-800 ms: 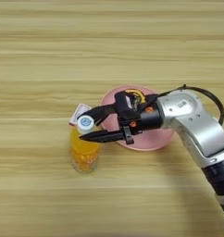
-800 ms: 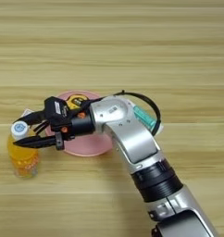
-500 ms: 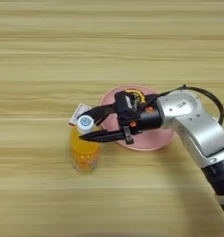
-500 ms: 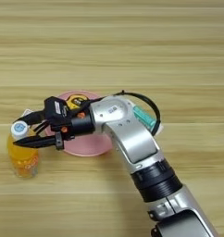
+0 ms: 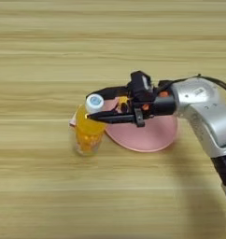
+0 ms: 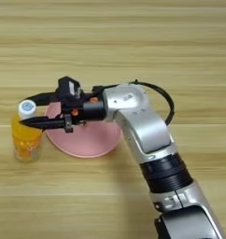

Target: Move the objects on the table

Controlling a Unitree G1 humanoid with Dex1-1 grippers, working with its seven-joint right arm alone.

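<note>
My arm has moved up a little — my right gripper [image 5: 90, 110] still spans the orange drink bottle [image 5: 88, 132], jaws wide. Both eyes show my arm [image 6: 154, 144] crossing the pink plate [image 6: 89, 140] on the bench [image 5: 40, 56].

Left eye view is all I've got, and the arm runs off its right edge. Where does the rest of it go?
Observer: In the right eye view, the silver forearm bends down into a ribbed black collar and carries on to the bottom edge.
Operator: Bottle and plate overlap for me. Is the bottle on the plate?
Observer: No. From the right eye, the bottle is held up over the wood beside the left rim of the plate. I can't tell whether they touch.
Operator: I see a bit of cable at the edge. Where does it lead?
Observer: The black cable arcs out on the forearm's right side and curves back in to the arm lower down.
</note>
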